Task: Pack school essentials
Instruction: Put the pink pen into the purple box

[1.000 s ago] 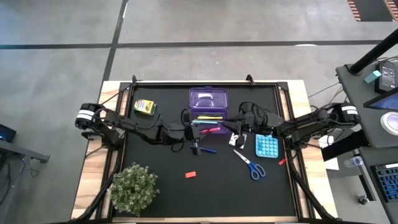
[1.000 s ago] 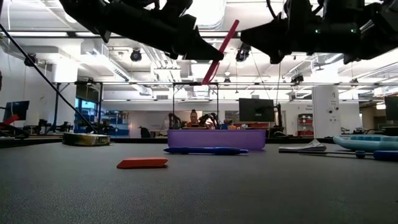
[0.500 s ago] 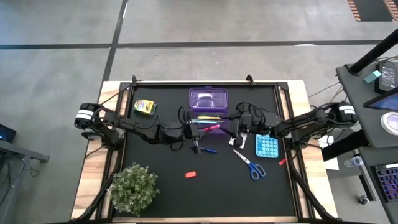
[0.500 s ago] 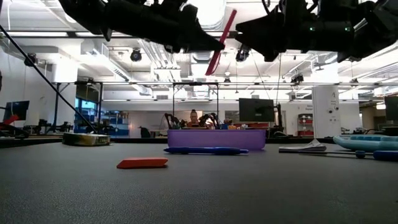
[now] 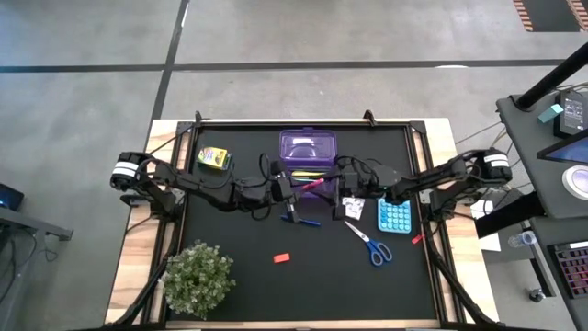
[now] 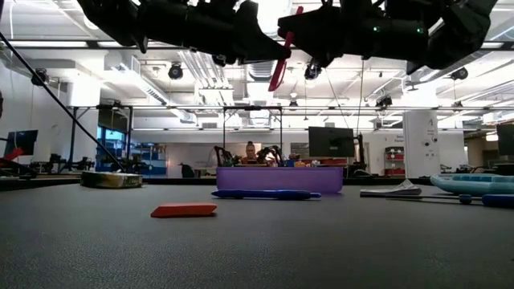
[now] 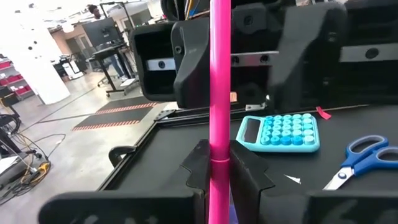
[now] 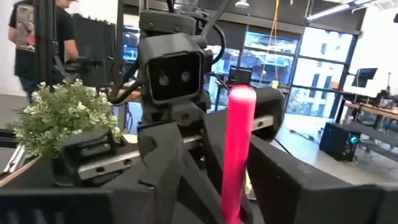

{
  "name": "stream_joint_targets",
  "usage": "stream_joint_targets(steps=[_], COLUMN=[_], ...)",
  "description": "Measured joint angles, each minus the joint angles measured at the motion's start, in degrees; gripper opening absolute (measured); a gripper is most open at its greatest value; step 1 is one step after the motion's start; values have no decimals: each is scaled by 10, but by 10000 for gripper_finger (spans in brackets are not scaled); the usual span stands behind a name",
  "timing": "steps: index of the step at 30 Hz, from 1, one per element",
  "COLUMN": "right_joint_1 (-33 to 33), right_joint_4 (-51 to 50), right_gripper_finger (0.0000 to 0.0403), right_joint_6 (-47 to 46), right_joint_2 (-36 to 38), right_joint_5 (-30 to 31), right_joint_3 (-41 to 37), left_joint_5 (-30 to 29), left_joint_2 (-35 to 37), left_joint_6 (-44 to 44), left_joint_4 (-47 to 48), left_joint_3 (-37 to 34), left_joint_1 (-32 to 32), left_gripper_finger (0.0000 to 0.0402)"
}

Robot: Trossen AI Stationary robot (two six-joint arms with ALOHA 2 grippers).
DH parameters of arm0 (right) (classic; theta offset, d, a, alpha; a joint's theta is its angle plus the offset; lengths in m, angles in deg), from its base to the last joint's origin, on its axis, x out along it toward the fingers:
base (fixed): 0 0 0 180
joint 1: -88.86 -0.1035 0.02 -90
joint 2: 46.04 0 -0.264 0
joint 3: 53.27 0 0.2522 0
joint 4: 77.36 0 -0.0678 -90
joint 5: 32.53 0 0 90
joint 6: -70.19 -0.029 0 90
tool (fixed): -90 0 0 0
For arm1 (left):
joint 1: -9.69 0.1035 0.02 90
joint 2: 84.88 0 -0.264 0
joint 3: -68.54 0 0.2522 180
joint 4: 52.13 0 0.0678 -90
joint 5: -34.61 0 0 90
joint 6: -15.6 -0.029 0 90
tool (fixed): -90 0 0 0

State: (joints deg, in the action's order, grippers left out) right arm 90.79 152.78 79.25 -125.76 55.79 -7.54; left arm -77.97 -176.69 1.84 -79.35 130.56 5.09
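A pink pen (image 5: 314,187) hangs in the air over the table's middle, just near of the purple pencil box (image 5: 308,147). My left gripper (image 5: 296,187) reaches in from the table's left and is shut on the pen. My right gripper (image 5: 331,184) comes from the right, open, with its fingers on either side of the pen's raised end (image 8: 239,112); whether they touch it, I cannot tell. A blue pen (image 5: 303,221), blue-handled scissors (image 5: 369,244), a red eraser (image 5: 282,258), a white patterned square (image 5: 352,207) and the crayon box (image 5: 213,158) lie on the black mat. My left gripper pinches the pink pen's shaft (image 7: 219,146) between its two fingers (image 7: 198,168), coming level from the table's left. The pen sticks out ahead of the fingers toward the right gripper. It is lifted clear and slants upward (image 6: 283,56).
A teal calculator (image 5: 394,215) lies at the right of the mat, with a small red piece (image 5: 416,239) near it. The potted plant (image 5: 197,276) stands at the near left corner. A yellow pen lies in the purple tray (image 5: 310,172). A person stands in the room behind (image 8: 37,37).
The right gripper has moved toward the table's left until its fingers flank the pen's raised end. The left gripper has lifted the pen a little higher, still shut on it, and the pen stands somewhat steeper.
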Motion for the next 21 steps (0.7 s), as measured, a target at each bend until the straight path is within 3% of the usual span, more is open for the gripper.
stream_joint_targets(steps=[7,15,21], right_joint_1=[1,2,2], right_joint_4=[1,-23,-48], right_gripper_finger=[29,19,19], right_joint_6=[11,8,10], right_joint_2=[-2,-3,-3], right_joint_5=[10,22,23], right_joint_3=[0,3,7], left_joint_5=[-3,-4,-4], left_joint_2=[0,0,0], left_joint_6=[3,14,15], left_joint_4=[0,3,-4], left_joint_3=[-10,-12,-11], left_joint_1=[0,1,1], left_gripper_finger=[26,40,109])
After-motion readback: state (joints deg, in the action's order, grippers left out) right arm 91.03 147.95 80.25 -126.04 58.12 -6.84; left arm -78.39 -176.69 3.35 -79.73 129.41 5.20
